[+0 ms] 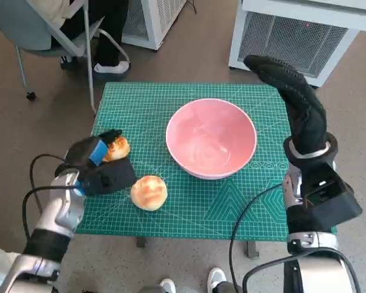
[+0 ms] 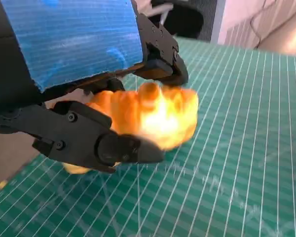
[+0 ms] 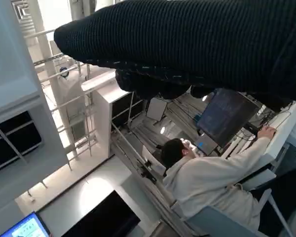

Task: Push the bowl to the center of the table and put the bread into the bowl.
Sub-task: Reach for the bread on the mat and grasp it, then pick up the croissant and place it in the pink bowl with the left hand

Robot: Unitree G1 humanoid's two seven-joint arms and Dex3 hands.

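Bowl (image 1: 211, 138): pink, round, glossy, upright, mouth up, no long axis; sits mid-desk, slightly toward right. Desk (image 1: 232, 207) covered by green grid mat. Bread roll (image 1: 117, 148): golden, lumpy, grasped in left hand (image 1: 96, 163) near desk's left edge; long axis unclear. Second bread roll (image 1: 149, 192): round, browned top, loose on mat beside left hand. Right hand (image 1: 293, 97): raised past bowl's right, fingers extended, holding nothing.

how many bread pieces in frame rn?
2. One bread roll lies loose on the green mat, near the front edge. The other bread piece is gripped by the left robot hand. The pink bowl holds none.
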